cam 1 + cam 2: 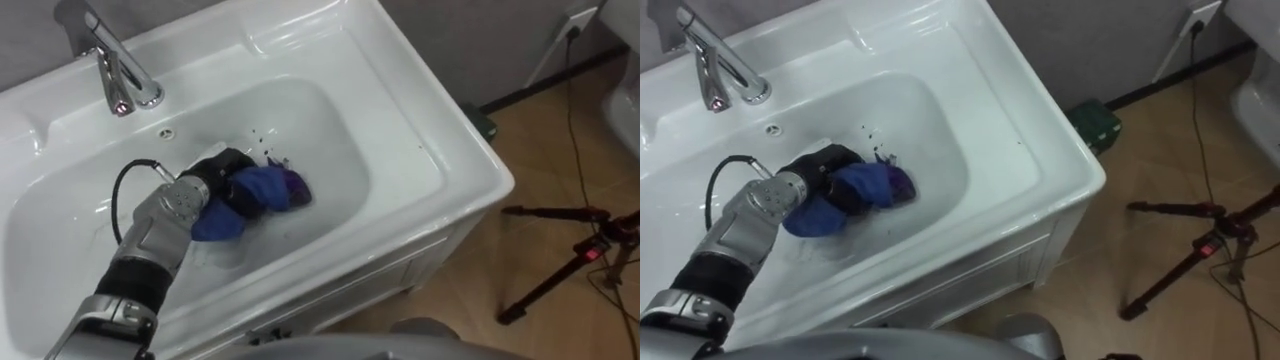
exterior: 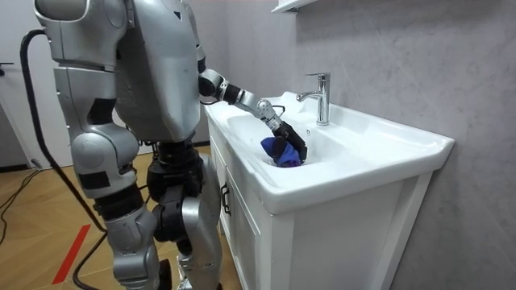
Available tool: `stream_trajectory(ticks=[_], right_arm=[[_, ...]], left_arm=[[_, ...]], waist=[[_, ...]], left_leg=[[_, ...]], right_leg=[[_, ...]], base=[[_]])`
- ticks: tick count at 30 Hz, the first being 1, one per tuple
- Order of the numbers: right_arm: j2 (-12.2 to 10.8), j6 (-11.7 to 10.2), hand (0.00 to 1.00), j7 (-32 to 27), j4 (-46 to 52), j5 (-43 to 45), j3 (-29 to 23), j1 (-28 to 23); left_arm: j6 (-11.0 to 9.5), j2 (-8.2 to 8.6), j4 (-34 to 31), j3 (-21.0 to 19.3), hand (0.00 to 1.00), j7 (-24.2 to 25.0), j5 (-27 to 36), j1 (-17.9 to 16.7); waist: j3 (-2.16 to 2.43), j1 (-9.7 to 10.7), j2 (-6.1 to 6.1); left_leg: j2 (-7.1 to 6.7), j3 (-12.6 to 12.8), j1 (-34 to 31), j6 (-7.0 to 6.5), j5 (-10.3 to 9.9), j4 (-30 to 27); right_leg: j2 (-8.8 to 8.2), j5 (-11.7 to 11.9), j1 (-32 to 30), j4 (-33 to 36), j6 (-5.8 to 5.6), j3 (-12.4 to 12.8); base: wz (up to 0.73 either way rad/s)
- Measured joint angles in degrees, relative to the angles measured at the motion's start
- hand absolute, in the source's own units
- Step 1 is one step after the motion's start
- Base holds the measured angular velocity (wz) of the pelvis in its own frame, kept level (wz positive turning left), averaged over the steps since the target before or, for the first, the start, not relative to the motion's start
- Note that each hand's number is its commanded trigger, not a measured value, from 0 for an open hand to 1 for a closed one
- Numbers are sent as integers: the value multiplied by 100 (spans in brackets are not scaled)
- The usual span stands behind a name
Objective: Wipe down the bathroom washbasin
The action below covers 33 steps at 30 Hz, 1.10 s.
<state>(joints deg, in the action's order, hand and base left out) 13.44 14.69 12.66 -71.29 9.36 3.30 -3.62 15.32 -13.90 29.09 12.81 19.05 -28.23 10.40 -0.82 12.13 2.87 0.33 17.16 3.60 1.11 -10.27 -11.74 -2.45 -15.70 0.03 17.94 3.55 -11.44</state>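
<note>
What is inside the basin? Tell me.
A blue cloth, gripped by the left robot hand, sits low in the basin. Whatever lies under cloth and robot hand is covered.

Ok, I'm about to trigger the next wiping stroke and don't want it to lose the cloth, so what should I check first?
1. Grip: ok. The left hand has its fingers curled round the blue cloth.
2. Contact: ok. The cloth lies on the floor of the basin.
3. Tap: ok. It stands apart from the hand, with no water running.
4. Dirt: not ok. Dark specks lie just beyond the cloth.
5. Cloth spread: not ok. It is bunched, not flat.
</note>
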Motion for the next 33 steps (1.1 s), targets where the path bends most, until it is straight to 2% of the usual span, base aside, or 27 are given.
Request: stream_trajectory(ticks=[3, 10, 15, 17, 20, 22, 26, 29, 31, 33], right_arm=[[1, 35, 0, 22, -2, -8, 65, -22], [20, 18, 0, 11, 26, -1, 176, 0], [17, 9, 0, -54, 22, -12, 173, 32], [-5, 17, 0, -100, 6, -12, 171, 20], [-14, 20, 0, -159, 6, -2, 152, -38], [-9, 28, 0, -165, 18, 71, -28, -47], [-13, 41, 0, -195, 14, 228, -191, -71], [-20, 105, 0, -176, 10, 444, -266, -99], [-20, 121, 0, -154, 4, 468, -473, -167], [-8, 137, 0, -138, 29, 474, -589, -215]], left_arm=[[100, -1, -145, 141, 100, 28, -115, 24], [53, 37, -129, 220, 100, 11, -356, 54], [-158, 97, -82, 173, 100, -104, -848, -52], [-223, 104, -41, 133, 100, -185, -895, -89], [-493, 131, 155, 4, 100, -411, -892, -150], [-678, 212, 233, -224, 100, -608, -895, -237], [-882, 209, 539, -686, 100, -936, -892, -329], [-923, 7, 964, -1059, 100, -1379, -890, -374], [-952, -196, 1336, -1524, 100, -1773, -893, -492], [-954, -335, 1514, -1763, 100, -2105, -959, -595]], waist=[[0, 22, 1], [1, 6, -2], [7, -42, -36], [5, -107, -99], [0, -229, -241], [8, -330, -318], [22, -487, -345], [57, -507, -335], [95, -645, -341], [120, -709, -353]], left_leg=[[-1, -12, -34, -3, -2, -23], [-13, -8, -124, -10, -6, -179], [-10, 8, -102, -17, -10, -182], [-9, 7, -63, -28, -17, -181], [1, 0, 34, -29, -18, -159], [22, -2, -10, -32, -20, -197], [36, -12, -48, -77, -52, -218], [62, -79, -74, -85, -58, -199], [126, -99, -64, -84, -58, -193], [146, -164, -4, -79, -60, -169]], right_leg=[[-7, 1, -17, -4, -8, -1], [-60, -8, -57, 84, -22, -23], [-63, -27, -73, 137, -11, 7], [-65, -49, -57, 180, -2, 7], [-43, -61, 37, 175, 14, 11], [-41, -66, 5, 184, 25, -23], [4, -47, -33, 168, 69, -47], [59, -12, 6, 95, 104, -136], [146, 48, 38, -8, 179, -110], [190, 51, 105, -49, 209, -114]], base=[[2], [1], [-4], [-2], [-1], [0], [-1], [12], [-13], [-7]])
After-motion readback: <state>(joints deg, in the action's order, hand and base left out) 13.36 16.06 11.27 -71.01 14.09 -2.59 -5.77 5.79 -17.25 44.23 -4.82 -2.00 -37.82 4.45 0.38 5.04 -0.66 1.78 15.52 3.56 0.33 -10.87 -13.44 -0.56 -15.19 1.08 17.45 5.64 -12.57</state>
